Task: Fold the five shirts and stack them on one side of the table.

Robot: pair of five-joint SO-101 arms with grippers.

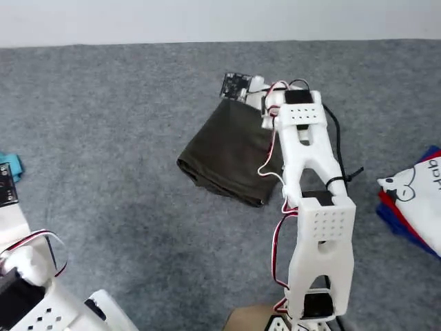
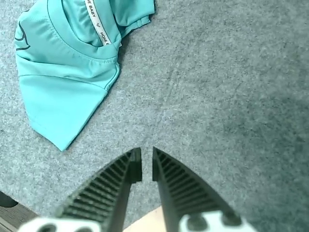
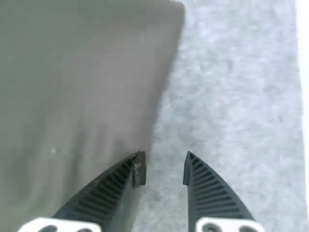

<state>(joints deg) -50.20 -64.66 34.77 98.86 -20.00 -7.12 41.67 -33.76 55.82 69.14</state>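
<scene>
A dark olive shirt [image 1: 227, 148], folded into a rough rectangle, lies on the grey felt near the table's middle. My right arm [image 1: 306, 148] stretches over its right edge. My right gripper [image 3: 161, 166] stands open astride that edge of the olive shirt [image 3: 72, 72], one finger on the cloth and the other over bare felt. A teal shirt [image 2: 63, 82] lies unfolded beyond my left gripper [image 2: 147, 162], which is slightly open with nothing in it and hangs above bare felt. A corner of the teal shirt [image 1: 10, 165] shows at the table's left edge.
At the right edge lies a pile of shirts: a white printed one [image 1: 417, 186] over red [image 1: 394, 207] and blue [image 1: 431, 153]. My left arm's wrist and forearm take up the near left corner. Open felt [image 1: 117, 124] spreads between the olive shirt and the left edge.
</scene>
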